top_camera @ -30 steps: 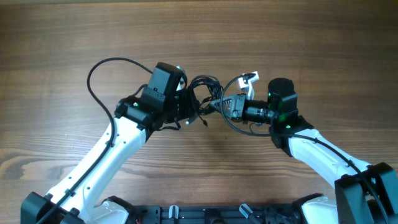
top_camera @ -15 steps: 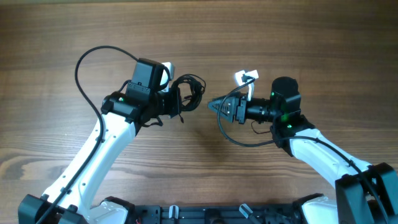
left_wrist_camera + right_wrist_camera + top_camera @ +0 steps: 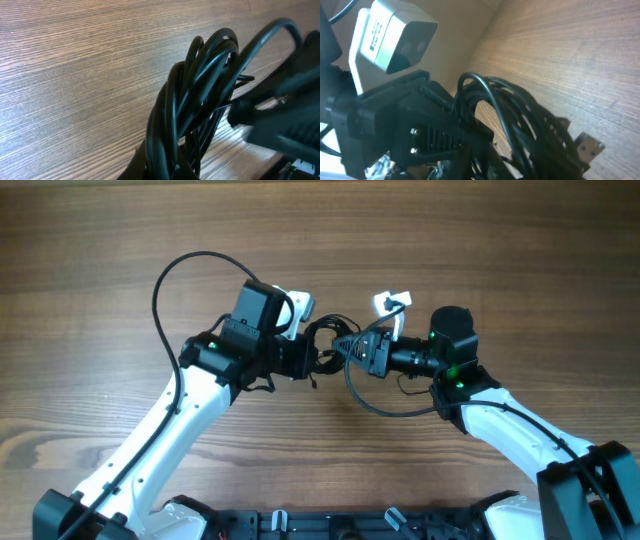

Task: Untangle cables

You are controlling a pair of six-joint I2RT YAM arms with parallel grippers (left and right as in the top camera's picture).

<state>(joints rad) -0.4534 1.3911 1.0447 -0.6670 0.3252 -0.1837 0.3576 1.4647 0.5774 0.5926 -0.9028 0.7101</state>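
Note:
The cables [image 3: 328,340] form a small black coil held above the wooden table between the two arms. My left gripper [image 3: 311,358] is shut on the coil's left side. In the left wrist view the cables [image 3: 200,95] rise as a thick bundle from between my dark fingers [image 3: 150,162]. My right gripper [image 3: 346,350] meets the coil from the right and is shut on its strands. In the right wrist view the cables [image 3: 525,120] loop close to the lens, a small plug end [image 3: 588,147] hangs at the lower right, and the left gripper's body [image 3: 420,130] lies just behind.
A thick black arm wire [image 3: 165,285] arcs out to the left of the left arm. Another thick wire [image 3: 375,404] loops under the right wrist. White camera housings [image 3: 297,306] [image 3: 392,303] stick out above each wrist. The arm bases [image 3: 350,525] line the near edge.
The left arm has swung right, carrying the coil back to the right gripper. The right gripper, which stood open apart from the coil, has shut on it.

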